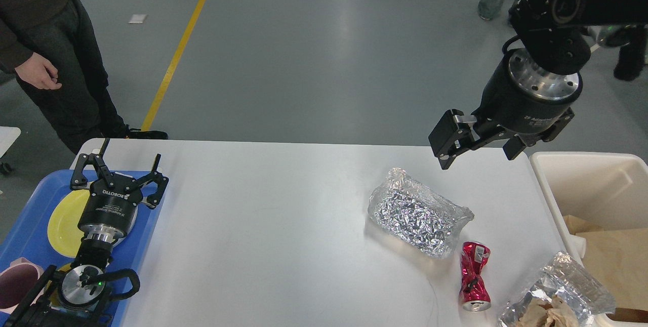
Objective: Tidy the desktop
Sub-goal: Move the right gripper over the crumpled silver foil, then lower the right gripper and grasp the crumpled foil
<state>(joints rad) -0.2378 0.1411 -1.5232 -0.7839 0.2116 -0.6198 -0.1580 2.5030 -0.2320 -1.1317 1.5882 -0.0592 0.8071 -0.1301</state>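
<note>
The white desktop (pixel 283 226) fills the middle of the view. On its right part lie a crumpled silver foil bag (pixel 419 213), a crushed red can (pixel 475 277) and a second foil bag (pixel 559 294) with brown paper in it at the front right corner. My right gripper (pixel 480 146) is open and empty, hovering above the far right of the desktop, just behind the first foil bag. My left gripper (pixel 130 157) is open and empty above the blue tray (pixel 30 215) at the left edge.
A cream-white bin (pixel 590 180) stands off the right edge with brown paper (pixel 615 261) inside. The tray holds a yellow plate (pixel 62 223) and a pink bowl (pixel 17 281). A person (pixel 45 48) stands at the far left corner.
</note>
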